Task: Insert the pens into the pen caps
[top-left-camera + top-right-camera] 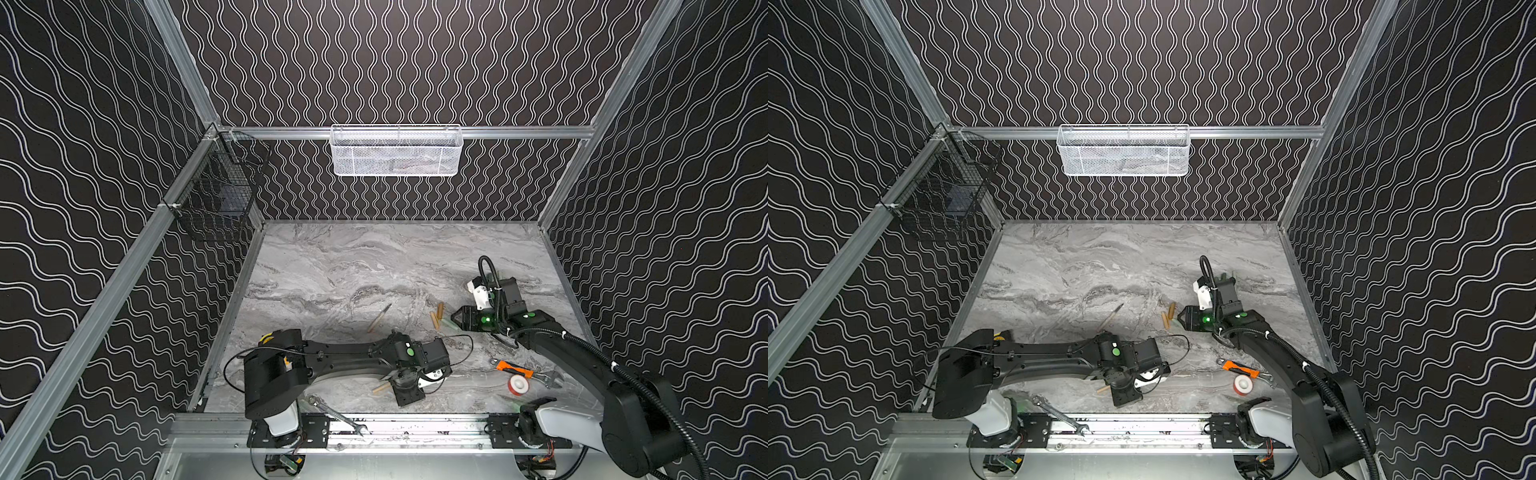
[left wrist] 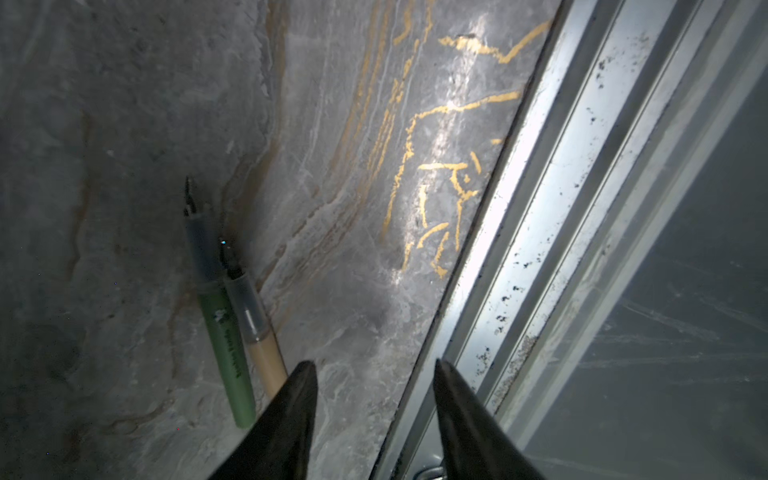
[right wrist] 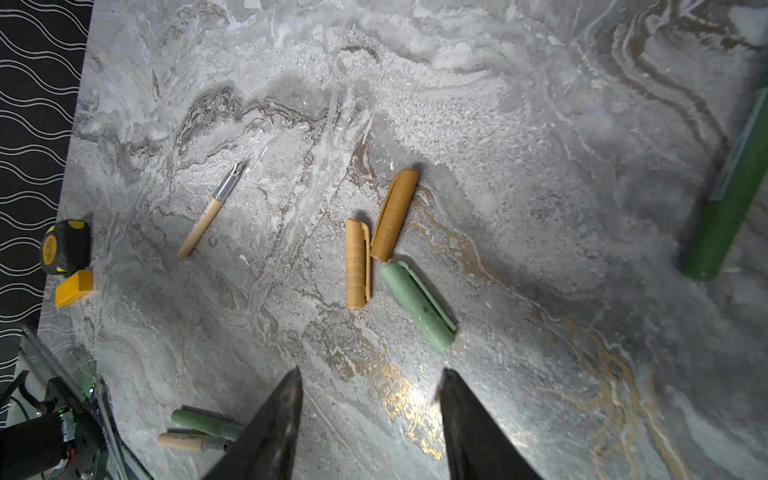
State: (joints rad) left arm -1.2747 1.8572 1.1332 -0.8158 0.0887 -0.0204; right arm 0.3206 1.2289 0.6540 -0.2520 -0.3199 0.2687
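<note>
Hanging empty with jaws apart, the left gripper has two pens just beside it, tips pointing away.

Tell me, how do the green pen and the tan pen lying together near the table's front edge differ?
Colour: the green pen has a green barrel, the tan pen a pale tan one.
Print: in the left wrist view the green pen carries dark lettering along its barrel; none shows on the tan pen.
Position: the green pen's nib sticks out past the tan pen's nib.
Both are uncapped, with grey see-through grips and dark nibs. They lie side by side, touching and pointing the same way.
</note>
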